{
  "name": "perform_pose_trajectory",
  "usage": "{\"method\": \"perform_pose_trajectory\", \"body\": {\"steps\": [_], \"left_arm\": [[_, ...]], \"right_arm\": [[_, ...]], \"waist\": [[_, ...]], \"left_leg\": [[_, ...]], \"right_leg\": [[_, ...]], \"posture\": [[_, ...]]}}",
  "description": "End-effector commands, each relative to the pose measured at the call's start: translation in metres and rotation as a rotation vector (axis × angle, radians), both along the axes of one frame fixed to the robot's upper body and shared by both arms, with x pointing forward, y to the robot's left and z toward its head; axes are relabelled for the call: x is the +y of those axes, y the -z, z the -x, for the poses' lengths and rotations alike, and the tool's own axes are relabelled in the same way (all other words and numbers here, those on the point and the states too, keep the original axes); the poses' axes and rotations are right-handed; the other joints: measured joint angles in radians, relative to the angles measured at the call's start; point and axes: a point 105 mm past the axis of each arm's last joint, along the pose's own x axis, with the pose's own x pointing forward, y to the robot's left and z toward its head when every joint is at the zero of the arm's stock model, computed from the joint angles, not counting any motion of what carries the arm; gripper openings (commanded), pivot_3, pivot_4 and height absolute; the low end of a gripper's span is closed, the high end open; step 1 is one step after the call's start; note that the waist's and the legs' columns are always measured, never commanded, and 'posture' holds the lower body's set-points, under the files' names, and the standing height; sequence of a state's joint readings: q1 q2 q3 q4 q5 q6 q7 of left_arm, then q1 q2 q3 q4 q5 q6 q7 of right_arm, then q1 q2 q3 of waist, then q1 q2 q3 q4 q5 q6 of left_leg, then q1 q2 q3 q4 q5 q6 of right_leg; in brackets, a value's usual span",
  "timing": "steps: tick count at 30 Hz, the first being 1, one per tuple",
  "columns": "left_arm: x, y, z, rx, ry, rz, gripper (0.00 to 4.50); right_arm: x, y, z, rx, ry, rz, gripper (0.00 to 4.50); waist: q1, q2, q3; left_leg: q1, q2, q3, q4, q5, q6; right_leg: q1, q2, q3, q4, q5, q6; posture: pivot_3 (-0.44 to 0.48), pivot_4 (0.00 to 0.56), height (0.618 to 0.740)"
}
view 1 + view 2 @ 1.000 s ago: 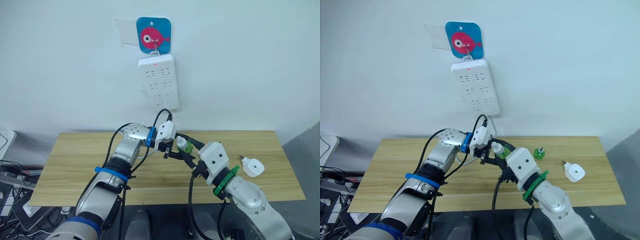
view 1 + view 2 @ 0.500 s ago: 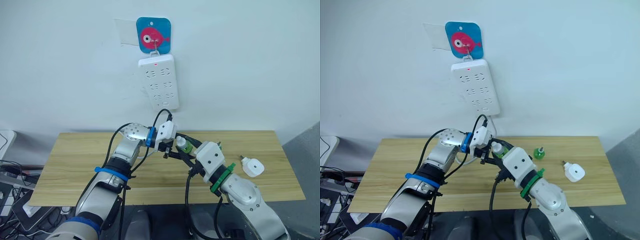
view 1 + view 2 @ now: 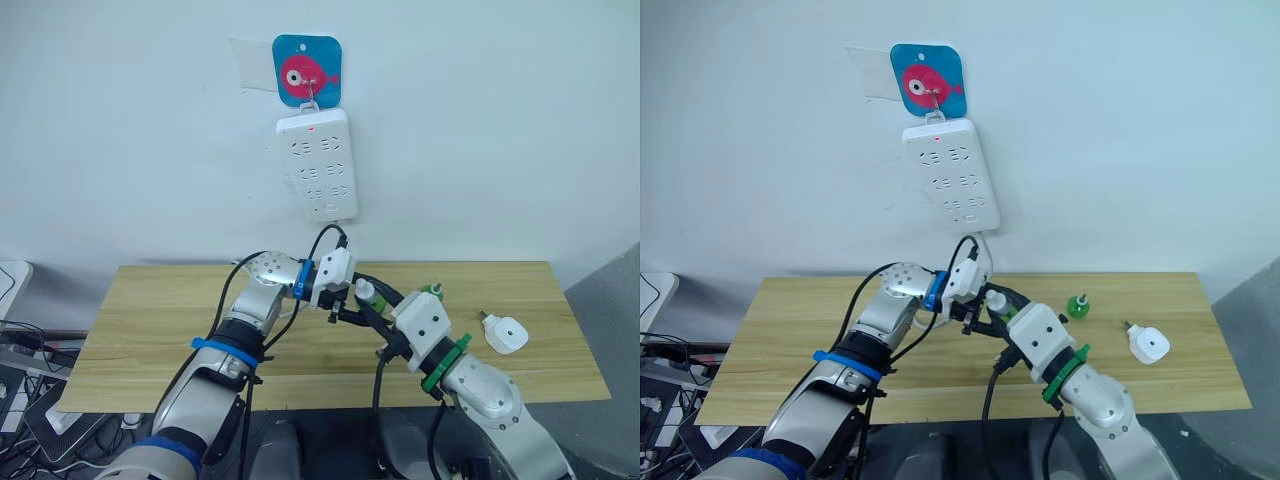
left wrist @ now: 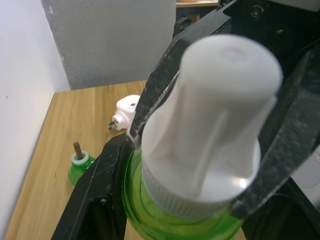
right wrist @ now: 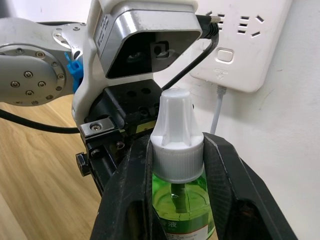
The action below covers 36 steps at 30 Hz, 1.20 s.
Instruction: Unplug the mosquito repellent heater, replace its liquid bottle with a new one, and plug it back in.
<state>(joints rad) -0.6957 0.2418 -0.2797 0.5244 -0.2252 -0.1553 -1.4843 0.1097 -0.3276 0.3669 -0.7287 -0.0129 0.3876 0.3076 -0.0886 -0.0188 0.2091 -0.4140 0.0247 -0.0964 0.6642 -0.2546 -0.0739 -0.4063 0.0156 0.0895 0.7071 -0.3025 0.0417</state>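
A green liquid bottle [image 5: 178, 207] with a white cap [image 4: 220, 115] is held above the table between both grippers. My left gripper [image 3: 352, 298] is shut on the bottle's green body. My right gripper [image 5: 177, 167] is shut on the ribbed base of the cap, one finger [image 5: 131, 200] on each side. The mosquito repellent heater [image 3: 505, 333] lies unplugged on the table at the far right, prongs pointing left. A second green bottle [image 3: 1077, 305], uncapped with its wick showing, stands on the table behind my right arm.
A tall white power strip [image 3: 318, 165] hangs on the wall under a blue fish hook [image 3: 307, 70], its cord dropping onto the table. The wooden table [image 3: 150, 330] has bare surface on its left half.
My right arm has drawn in a little toward the bottle, and the left wrist has shifted slightly right. The heater and the uncapped bottle have not moved.
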Motion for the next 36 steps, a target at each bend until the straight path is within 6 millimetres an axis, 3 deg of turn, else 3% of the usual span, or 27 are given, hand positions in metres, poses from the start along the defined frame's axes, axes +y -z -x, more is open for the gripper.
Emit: {"method": "perform_pose_trajectory", "body": {"steps": [1,14,21,22,27,30,36], "left_arm": [[0.007,-0.017,0.004,-0.029,0.03,0.072,2.28],[0.025,-0.012,0.027,-0.078,0.174,0.027,2.28],[0.033,-0.012,0.03,-0.072,0.183,0.006,2.28],[0.033,-0.012,0.029,-0.069,0.176,0.006,2.28],[0.035,-0.012,0.023,-0.043,0.12,0.022,2.28],[0.035,-0.012,0.017,-0.031,0.067,0.033,2.28],[0.03,-0.015,0.011,-0.006,-0.013,0.088,2.28]], "right_arm": [[-0.003,-0.014,0.012,0.022,-0.095,-0.056,1.03],[0.004,-0.034,0.034,0.076,-0.742,0.123,1.03],[-0.032,-0.032,0.047,0.12,-0.817,0.205,1.03],[-0.037,-0.033,0.05,0.13,-0.806,0.202,1.76],[-0.051,-0.038,0.062,0.152,-0.714,0.181,3.42],[-0.048,-0.039,0.061,0.136,-0.602,0.14,4.43],[-0.013,-0.039,0.043,0.114,-0.352,-0.009,4.47]], "waist": [[0.0,0.0,-0.001],[-0.003,0.0,-0.004],[0.009,0.0,-0.004],[0.01,0.0,-0.004],[0.007,0.001,-0.004],[0.011,0.0,-0.004],[-0.001,0.0,-0.004]], "left_leg": [[0.0,0.0,0.0,0.0,0.0,0.0],[0.003,0.0,0.001,0.0,0.0,0.0],[0.002,-0.001,0.001,0.0,0.0,0.001],[0.002,-0.001,0.001,0.0,0.0,0.001],[0.005,0.0,0.002,0.0,-0.001,0.002],[0.005,0.0,0.003,0.0,-0.001,0.002],[0.007,0.001,0.004,-0.001,-0.001,0.002]], "right_leg": [[0.0,0.0,0.0,0.0,0.0,0.0],[0.002,0.0,0.001,0.0,0.0,0.0],[0.003,-0.001,0.001,-0.001,0.0,0.0],[0.003,-0.001,0.001,-0.001,0.0,0.0],[0.003,0.001,0.003,0.001,0.0,0.0],[0.005,0.001,0.003,-0.001,-0.001,0.0],[0.005,0.002,0.005,0.001,-0.001,-0.001]], "posture": [[-0.063,0.149,0.74],[-0.039,0.166,0.74],[-0.009,0.18,0.74],[-0.009,0.18,0.74],[-0.021,0.185,0.74],[-0.035,0.187,0.74],[-0.058,0.19,0.74]]}}
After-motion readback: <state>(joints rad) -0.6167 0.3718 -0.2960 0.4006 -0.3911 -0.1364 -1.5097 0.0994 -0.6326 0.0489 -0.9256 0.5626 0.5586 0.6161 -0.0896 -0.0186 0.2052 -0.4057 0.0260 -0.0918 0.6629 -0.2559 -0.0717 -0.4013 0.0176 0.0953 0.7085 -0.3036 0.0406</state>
